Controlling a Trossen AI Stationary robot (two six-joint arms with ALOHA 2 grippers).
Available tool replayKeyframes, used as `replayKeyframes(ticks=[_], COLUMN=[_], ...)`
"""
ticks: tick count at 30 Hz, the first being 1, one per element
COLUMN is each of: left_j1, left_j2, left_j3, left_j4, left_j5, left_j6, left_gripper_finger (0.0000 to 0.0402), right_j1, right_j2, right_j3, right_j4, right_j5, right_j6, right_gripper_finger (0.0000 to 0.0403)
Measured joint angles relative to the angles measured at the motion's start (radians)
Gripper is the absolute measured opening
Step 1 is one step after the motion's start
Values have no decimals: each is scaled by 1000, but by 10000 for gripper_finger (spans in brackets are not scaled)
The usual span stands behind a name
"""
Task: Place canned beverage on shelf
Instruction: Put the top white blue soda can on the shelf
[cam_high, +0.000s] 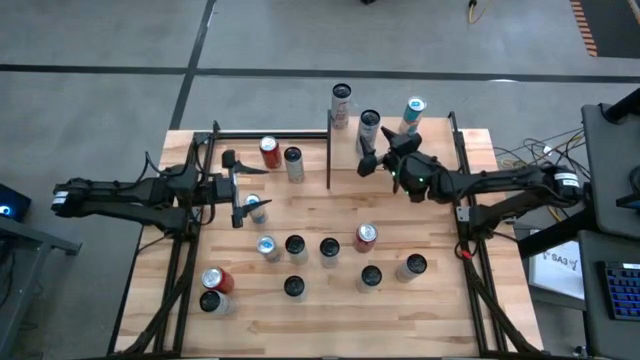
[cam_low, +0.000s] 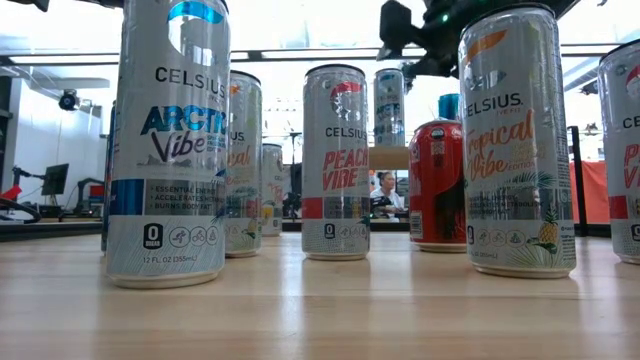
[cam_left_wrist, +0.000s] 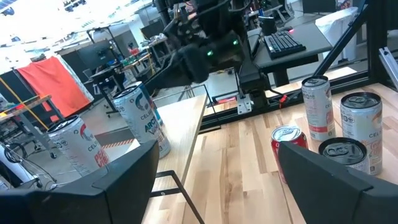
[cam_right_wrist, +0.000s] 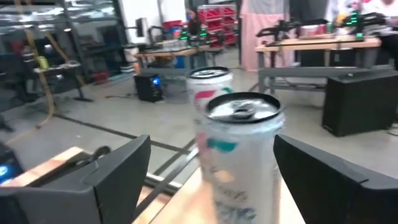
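Two tall silver cans and a teal-blue one stand on the light-wood shelf (cam_high: 395, 140) at the table's far edge; the right gripper (cam_high: 372, 160), jaws released, flanks the middle can (cam_high: 369, 127). Next it likely withdraws without tipping it.

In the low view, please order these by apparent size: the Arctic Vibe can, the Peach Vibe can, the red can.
1. Arctic Vibe can, nearest the camera
2. Peach Vibe can
3. red can
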Motion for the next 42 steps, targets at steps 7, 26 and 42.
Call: replayKeyframes(ticks=[7, 26, 42], left_j1=[0, 0, 0], left_j2=[0, 0, 0], left_j3=[0, 0, 0], left_j4=[0, -1, -10], left_j5=[0, 0, 0], left_j6=[0, 0, 5], left_gripper_finger=[313, 313, 313], right_j1=[84, -11, -118], right_j2=[-7, 15, 192], right_j3=[-1, 114, 391], right_j4=[-109, -513, -872], right_j5=[-1, -48, -54], right_j6=[23, 131, 83], right_gripper_finger=[271, 9, 9])
